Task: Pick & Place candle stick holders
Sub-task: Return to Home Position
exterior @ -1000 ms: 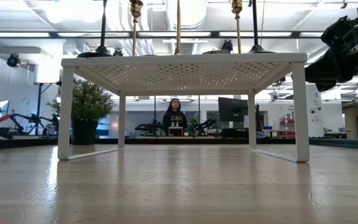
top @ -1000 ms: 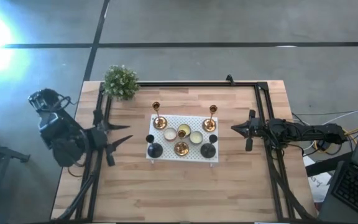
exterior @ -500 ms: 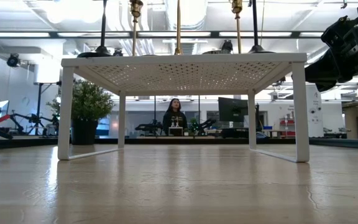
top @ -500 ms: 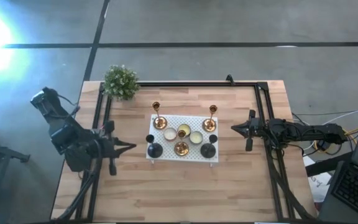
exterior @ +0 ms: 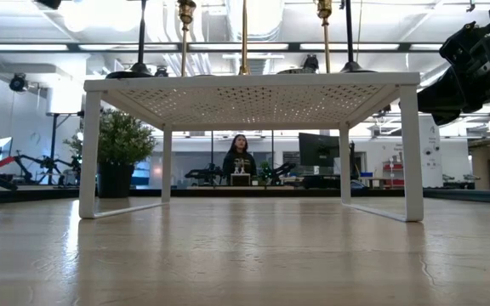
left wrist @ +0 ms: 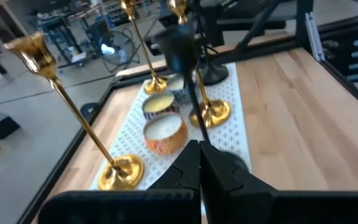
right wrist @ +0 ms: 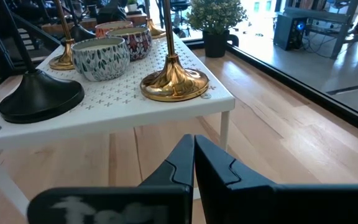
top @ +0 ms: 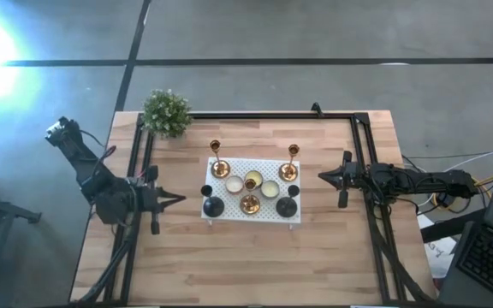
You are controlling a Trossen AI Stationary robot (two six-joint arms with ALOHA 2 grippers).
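A white perforated shelf (top: 255,214) stands mid-table. On it stand three brass-gold candle stick holders (top: 218,164) (top: 292,162) (top: 250,204), two black ones (top: 213,205) (top: 286,205) and three small candle bowls (top: 253,180). My left gripper (top: 181,200) is shut and empty, just left of the shelf and pointing at it. In its wrist view (left wrist: 199,155) a gold holder's base (left wrist: 120,169) and a black holder (left wrist: 182,53) lie ahead. My right gripper (top: 322,177) is shut and empty, right of the shelf. Its wrist view (right wrist: 193,149) shows a gold base (right wrist: 174,82).
A potted plant (top: 166,112) stands at the table's far left corner. Black frame rails (top: 362,154) run along the far edge and both sides. A laptop (top: 490,257) sits off the right edge. A person (exterior: 240,157) sits far behind the table.
My left gripper has shut its partly open fingers on nothing. Its arm has sunk lower and folded back at the table's left side, with the fingers still pointing at the shelf.
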